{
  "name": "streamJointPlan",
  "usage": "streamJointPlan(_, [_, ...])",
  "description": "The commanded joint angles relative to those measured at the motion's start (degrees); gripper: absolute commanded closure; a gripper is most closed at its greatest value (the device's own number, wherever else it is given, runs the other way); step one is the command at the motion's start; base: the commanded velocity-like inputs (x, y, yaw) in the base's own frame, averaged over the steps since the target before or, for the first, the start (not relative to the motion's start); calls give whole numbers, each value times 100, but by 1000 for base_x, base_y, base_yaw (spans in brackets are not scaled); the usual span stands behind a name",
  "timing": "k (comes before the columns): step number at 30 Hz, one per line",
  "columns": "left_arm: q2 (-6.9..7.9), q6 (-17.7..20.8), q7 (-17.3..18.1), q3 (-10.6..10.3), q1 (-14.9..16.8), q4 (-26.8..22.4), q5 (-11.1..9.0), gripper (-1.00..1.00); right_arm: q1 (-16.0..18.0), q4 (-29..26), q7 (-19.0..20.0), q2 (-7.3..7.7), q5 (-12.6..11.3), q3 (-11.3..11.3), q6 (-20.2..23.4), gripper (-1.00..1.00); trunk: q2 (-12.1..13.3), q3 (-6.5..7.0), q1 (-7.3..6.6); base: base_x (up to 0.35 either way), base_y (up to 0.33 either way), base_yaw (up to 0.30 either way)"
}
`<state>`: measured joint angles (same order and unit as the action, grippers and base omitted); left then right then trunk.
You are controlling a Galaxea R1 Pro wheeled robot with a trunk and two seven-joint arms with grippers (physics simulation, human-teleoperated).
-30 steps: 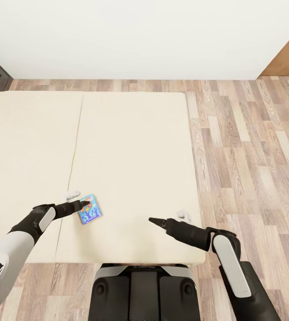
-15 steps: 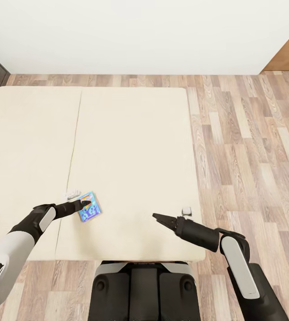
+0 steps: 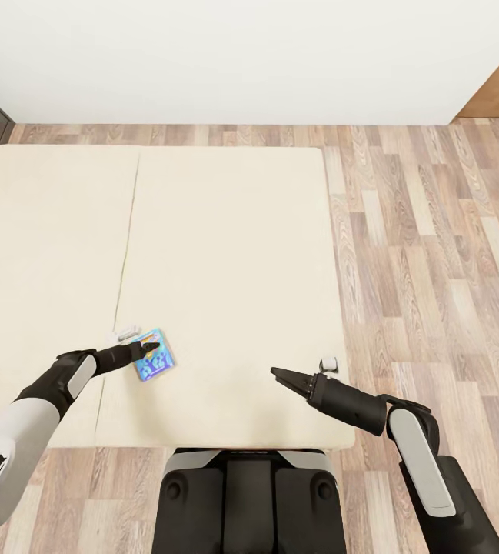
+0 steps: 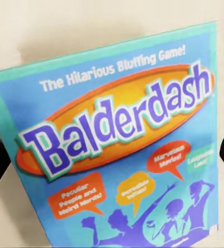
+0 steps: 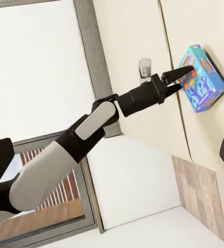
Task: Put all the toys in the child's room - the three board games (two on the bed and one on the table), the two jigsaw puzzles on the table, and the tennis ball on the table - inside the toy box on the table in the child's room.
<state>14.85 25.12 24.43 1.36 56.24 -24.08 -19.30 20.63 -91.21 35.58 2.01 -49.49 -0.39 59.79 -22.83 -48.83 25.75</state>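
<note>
White forearms, black tapered claws

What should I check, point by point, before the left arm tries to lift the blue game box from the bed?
1. Blue board game lies on the bed: ok.
2. Left gripper is at the box's edge: ok.
3. Left fingers are closed firmly on the box: cannot tell; the right wrist view shows them spread at its edge.
4. Right gripper is apart from the box, over bare mattress: ok.
5. Right gripper carries nothing: ok.
6. Toy box is within reach for the drop: cannot tell.
</note>
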Motion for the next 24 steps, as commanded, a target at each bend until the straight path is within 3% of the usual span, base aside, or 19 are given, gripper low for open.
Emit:
streamJointPlan(1, [0, 47, 47, 7, 1, -36, -31, -100, 3, -1, 35, 1, 27, -4, 21, -100, -8, -6, 3, 0, 0, 0])
streamJointPlan(8, [0, 53, 261, -15, 1, -217, -28, -100, 3, -2, 40, 1, 27, -2, 21, -100, -8, -7, 3, 0, -3, 0])
streamJointPlan(24, [-5, 54, 294, -37, 0, -246, -29, -100, 6, -2, 37, -9, 27, 11, 21, -100, -8, -7, 3, 0, -43, 0])
